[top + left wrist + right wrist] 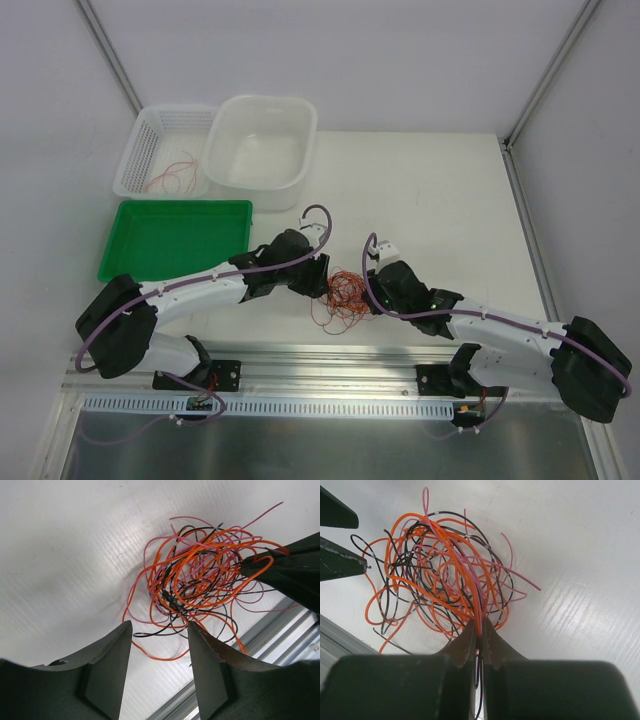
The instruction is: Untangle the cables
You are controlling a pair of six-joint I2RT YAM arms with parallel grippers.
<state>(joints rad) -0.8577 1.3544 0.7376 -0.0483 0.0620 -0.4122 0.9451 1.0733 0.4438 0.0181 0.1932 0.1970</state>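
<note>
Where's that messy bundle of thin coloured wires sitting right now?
In the top view the cables lie near the table's front edge, between the open left gripper and the right gripper, which pinches a few strands.

Green tray (175,242), white basket (134,160), clear tub (262,101)

White table (430,190) with cables (343,293), tray (175,242), basket (138,152), tub (262,101)

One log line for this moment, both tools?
cables: tangled clump on table | right tool: shut on cables | left tool: open, at clump edge | step: untangling not done
</note>
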